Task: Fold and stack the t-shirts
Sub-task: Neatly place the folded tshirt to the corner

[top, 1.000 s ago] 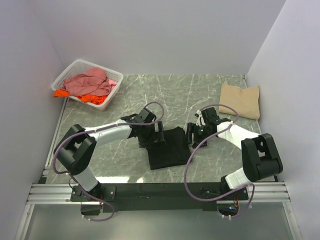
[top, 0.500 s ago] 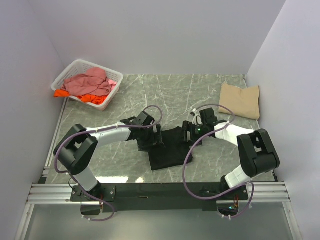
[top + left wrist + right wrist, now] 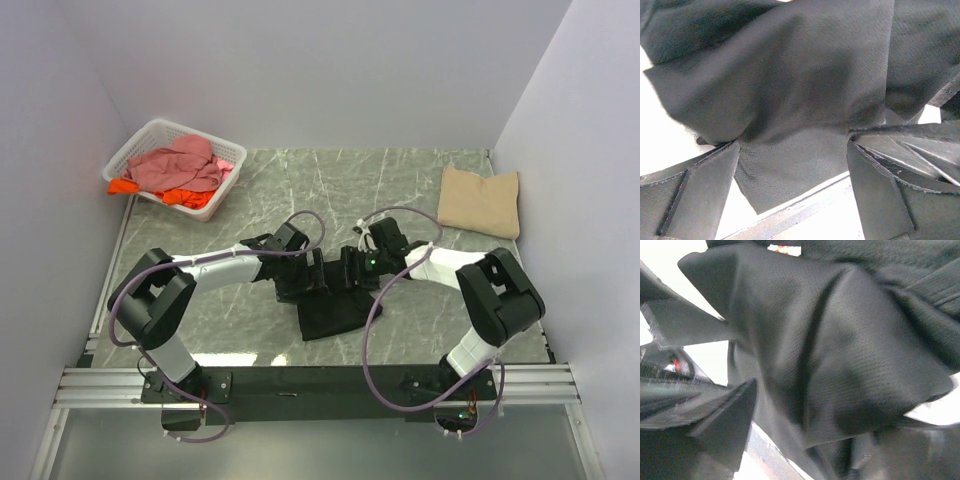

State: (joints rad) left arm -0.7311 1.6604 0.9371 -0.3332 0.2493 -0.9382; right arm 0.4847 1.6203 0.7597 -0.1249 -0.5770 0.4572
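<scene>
The black t-shirt [image 3: 330, 310] lies partly folded on the marble table, near the front middle. My left gripper [image 3: 314, 276] is at its upper left edge and my right gripper [image 3: 352, 268] is close beside it, at the upper edge. In the left wrist view the black cloth [image 3: 805, 75] lies between and beyond my left gripper's open fingers. In the right wrist view the cloth [image 3: 850, 340] is bunched up between my right gripper's open fingers. Neither is shut on the cloth. A folded tan t-shirt [image 3: 482, 200] lies at the back right.
A white lattice basket [image 3: 224, 192] stands at the back left with a pink shirt [image 3: 180, 163] and an orange shirt [image 3: 188, 196] heaped in it. Walls close in the table on the left, back and right.
My right gripper has moved left, pushing the black shirt's right edge over towards my left gripper. The shirt now looks narrower. My left gripper has barely moved.
</scene>
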